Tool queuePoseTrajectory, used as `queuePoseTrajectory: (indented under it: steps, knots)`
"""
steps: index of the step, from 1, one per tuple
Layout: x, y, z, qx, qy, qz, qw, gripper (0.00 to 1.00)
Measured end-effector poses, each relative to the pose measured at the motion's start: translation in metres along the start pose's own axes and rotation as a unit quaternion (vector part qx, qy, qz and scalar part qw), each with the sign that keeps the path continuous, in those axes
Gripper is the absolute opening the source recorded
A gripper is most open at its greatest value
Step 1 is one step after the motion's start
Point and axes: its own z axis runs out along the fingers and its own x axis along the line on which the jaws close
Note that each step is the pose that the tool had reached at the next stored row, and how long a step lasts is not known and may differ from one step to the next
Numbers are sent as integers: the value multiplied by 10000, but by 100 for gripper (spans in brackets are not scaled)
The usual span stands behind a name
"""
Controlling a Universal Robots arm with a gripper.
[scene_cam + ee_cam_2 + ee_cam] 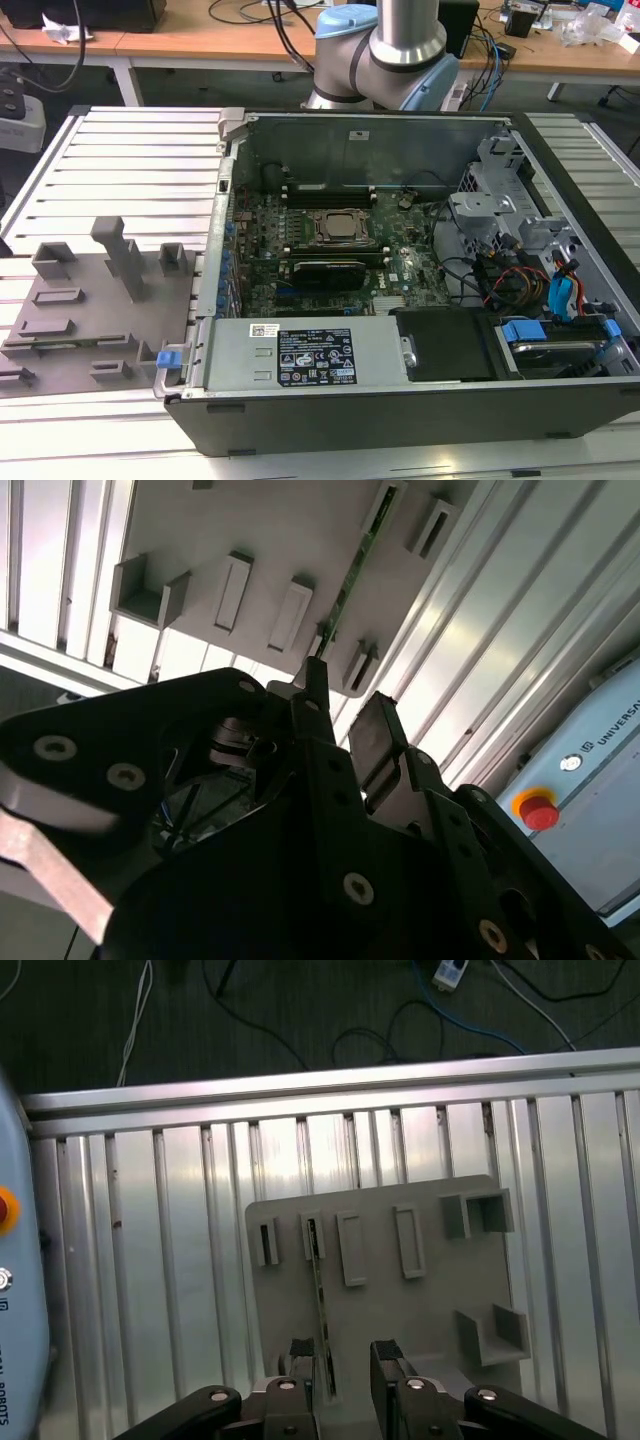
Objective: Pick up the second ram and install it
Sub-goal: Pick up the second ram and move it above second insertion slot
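Ribbed metal surface (180, 1260) carries a gray tray (420, 1310); the hand (343, 1352), fingers spread apart, hangs over the second ram (319, 1290).

Bright, even overhead light in the exterior view, soft shadow inside the computer case (350, 140); white glare streaking the slatted table (300, 1150) in both wrist views.

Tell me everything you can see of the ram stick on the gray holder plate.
The ram stick is a long, thin strip, dark with a greenish edge, seen edge-on. It stands on its long edge on the gray holder plate, one end in a raised bracket. Its other end appears between the open fingers of the end effector, closer to one; contact cannot be told.
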Motion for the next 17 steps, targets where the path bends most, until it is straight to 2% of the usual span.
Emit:
queuePoseTrajectory:
  steps: [17]
  knots:
    - [3,-6,133,0,0,0,10000,36]
